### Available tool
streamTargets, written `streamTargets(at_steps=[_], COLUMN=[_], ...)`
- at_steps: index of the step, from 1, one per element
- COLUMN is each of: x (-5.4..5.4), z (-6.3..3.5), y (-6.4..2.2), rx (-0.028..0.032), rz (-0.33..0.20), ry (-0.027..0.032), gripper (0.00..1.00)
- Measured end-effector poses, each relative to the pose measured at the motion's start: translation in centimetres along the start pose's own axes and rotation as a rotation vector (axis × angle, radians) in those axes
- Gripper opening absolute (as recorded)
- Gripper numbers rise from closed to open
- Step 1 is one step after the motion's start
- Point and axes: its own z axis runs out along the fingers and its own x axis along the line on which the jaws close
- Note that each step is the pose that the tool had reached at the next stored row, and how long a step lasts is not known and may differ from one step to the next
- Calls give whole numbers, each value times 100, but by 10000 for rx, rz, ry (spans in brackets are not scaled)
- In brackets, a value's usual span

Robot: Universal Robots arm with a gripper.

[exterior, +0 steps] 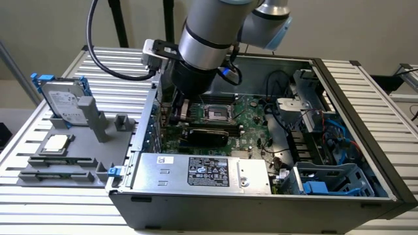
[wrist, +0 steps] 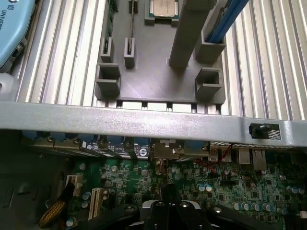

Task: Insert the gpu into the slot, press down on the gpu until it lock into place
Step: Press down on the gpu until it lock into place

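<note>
**Push the card down flat and straight**

The arm reaches down into the open computer case (exterior: 261, 210). The gripper (wrist: 169, 201) hangs low over the green board (exterior: 251, 115), close to the case's wall on the exterior view's left. The gripper is together. It does not seem to hold anything.

The gpu (exterior: 205, 134) is the black card that lies across the board. It sits between the square socket (exterior: 216, 113) and the silver power box (exterior: 202, 171). It looks like it is already standing in the slot. I cannot tell if it has clicked in.

I think this is the pushing step. To do it well, the gripper should sit over the top edge of the card, near its middle. The push should go straight down, slow and even. A push on one end could tip the card. A push from the side could bend the board.
</note>
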Motion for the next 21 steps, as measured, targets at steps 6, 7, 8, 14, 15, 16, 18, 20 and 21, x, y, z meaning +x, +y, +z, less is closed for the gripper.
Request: streamTargets(at_steps=[6, 7, 8, 14, 15, 16, 18, 20, 21], x=[0, 0, 0, -2, -3, -3, -8, -14, -15], z=[2, 3, 3, -14, -22, -31, -49, -65, -68], y=[8, 9, 9, 15, 18, 20, 26, 31, 30], rx=[-461, -526, -597, -1065, -1112, -1156, -1235, -1281, -1289], rz=[-133, -153, -170, -212, -211, -208, -192, -177, -177], ry=[176, 228, 275, 367, 386, 408, 461, 504, 515], gripper=[11, 11, 11, 11, 11, 11, 11, 11, 11])
